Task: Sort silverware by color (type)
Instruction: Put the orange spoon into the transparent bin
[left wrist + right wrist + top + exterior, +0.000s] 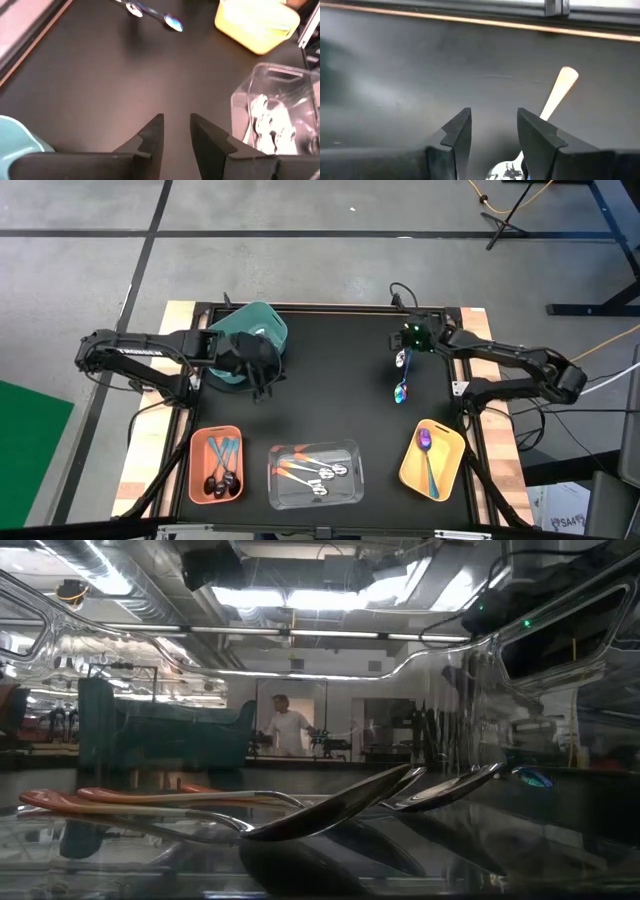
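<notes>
Black bench [330,380], high view: 2 loose spoons [402,380] lie under the right gripper [410,350]; others sit sorted in the salmon bin [196,442], clear bin [350,480] and yellow bin [450,442]. Left wrist view: left gripper [176,132] empty, fingers narrowly apart. Right wrist view: fingers part open, orange-handled spoon [559,90] beside 1 finger, likely next pick.

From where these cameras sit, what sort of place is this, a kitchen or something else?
Probably a robotics lab or workshop, not a kitchen. The black table stands on a bare concrete floor, exposed ducts and strip lights run overhead, and cables and equipment stands sit beyond the table.
</notes>
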You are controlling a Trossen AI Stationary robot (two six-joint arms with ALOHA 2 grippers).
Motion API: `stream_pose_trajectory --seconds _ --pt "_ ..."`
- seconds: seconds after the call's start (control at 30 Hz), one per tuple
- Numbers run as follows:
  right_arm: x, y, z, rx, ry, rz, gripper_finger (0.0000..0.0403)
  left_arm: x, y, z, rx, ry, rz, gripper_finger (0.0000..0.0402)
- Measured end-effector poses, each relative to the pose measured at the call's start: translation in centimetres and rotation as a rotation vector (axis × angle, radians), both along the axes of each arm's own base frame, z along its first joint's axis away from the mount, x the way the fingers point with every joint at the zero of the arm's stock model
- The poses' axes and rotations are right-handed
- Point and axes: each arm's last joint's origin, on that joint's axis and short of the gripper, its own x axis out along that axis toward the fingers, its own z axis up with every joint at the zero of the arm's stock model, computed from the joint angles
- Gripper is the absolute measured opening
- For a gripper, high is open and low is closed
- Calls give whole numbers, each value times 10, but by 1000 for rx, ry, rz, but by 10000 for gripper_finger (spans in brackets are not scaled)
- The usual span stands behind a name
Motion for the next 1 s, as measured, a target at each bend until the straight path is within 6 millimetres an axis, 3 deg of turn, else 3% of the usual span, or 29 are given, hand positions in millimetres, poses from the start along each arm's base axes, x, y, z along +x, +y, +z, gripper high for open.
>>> stream_pose_trajectory --seconds 0.4,1.0 --pt "5 -7 -25 16 146 -84 145 7 -13 -7 2 27 -51 89" --pt "11 -12 -60 111 273 -103 145 9 -12 -8 29 30 -21 89"
